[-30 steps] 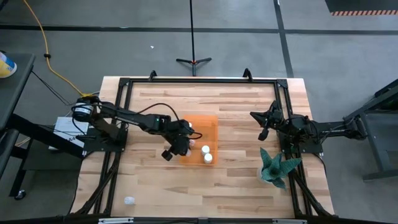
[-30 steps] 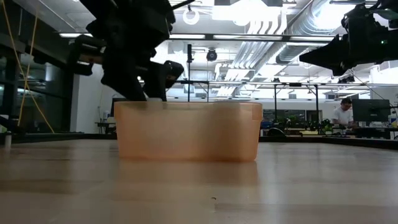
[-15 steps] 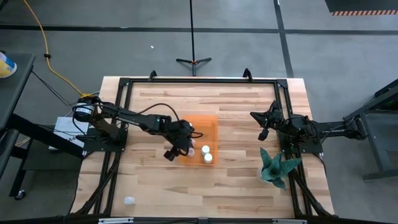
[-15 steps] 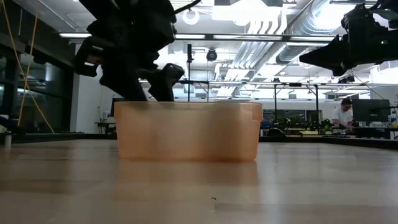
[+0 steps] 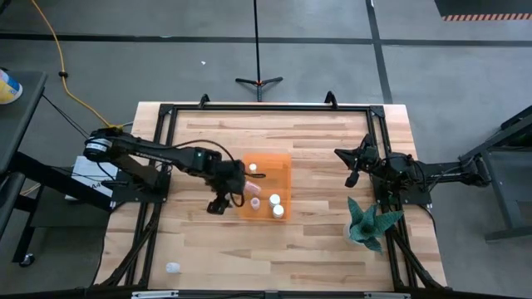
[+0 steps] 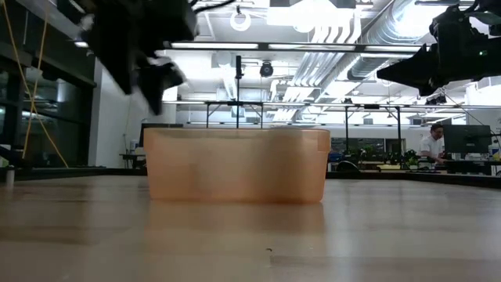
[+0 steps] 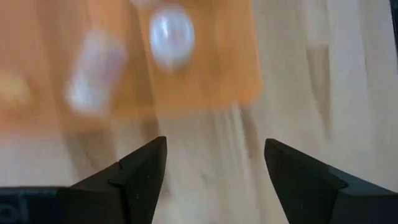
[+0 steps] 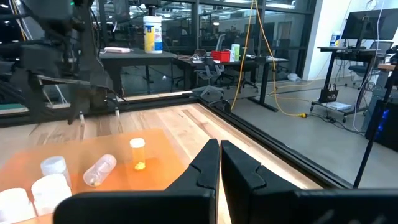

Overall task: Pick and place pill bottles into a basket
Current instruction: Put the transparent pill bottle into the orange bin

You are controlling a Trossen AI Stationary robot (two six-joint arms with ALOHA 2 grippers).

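The left end effector (image 5: pixel 219 202) is being held released and empty just outside the basket (image 5: pixel 283 163), beside its near-left corner. Five pill bottles (image 5: pixel 275 206) are lying inside the basket. One pill bottle (image 5: pixel 172 267) is resting on the surface (image 5: pixel 316 249), well apart from the basket. The right end effector (image 5: pixel 350 171) is being kept clenched, well to the basket's right.

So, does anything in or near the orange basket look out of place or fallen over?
One pill bottle lies on its side inside the basket, while the others stand upright. Another bottle sits alone near the table's front left corner.
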